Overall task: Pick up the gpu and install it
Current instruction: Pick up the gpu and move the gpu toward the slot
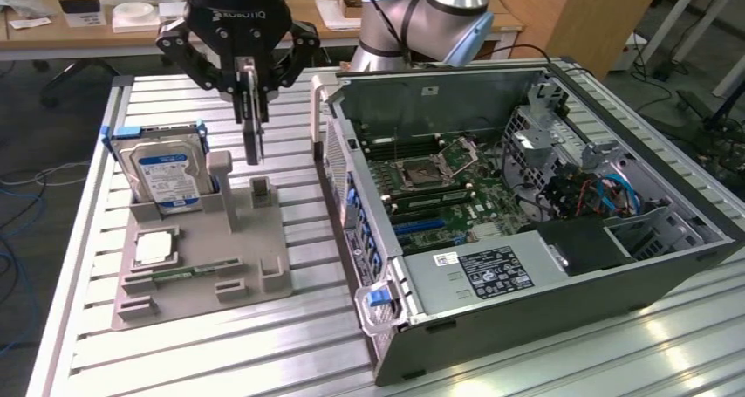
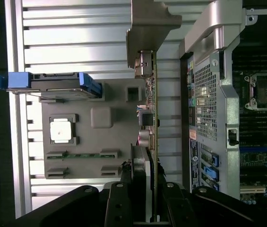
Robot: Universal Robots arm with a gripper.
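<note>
Pinching the gpu (image 1: 253,135) edge-on, jaws pressed onto the card's upper end, the gripper (image 1: 249,87) hangs over the gray holder tray (image 1: 250,240). The card is up off the tray, beside the upright hard drive (image 1: 163,174). An open computer case (image 1: 559,318) sits on the exterior view's right.

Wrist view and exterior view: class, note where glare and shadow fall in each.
Exterior view: glare streaks the slatted table beside the computer case; the gpu in the gripper reads as a dark blade. Wrist view: table slats wash out white, the processor glares, the case interior lies in shadow.
</note>
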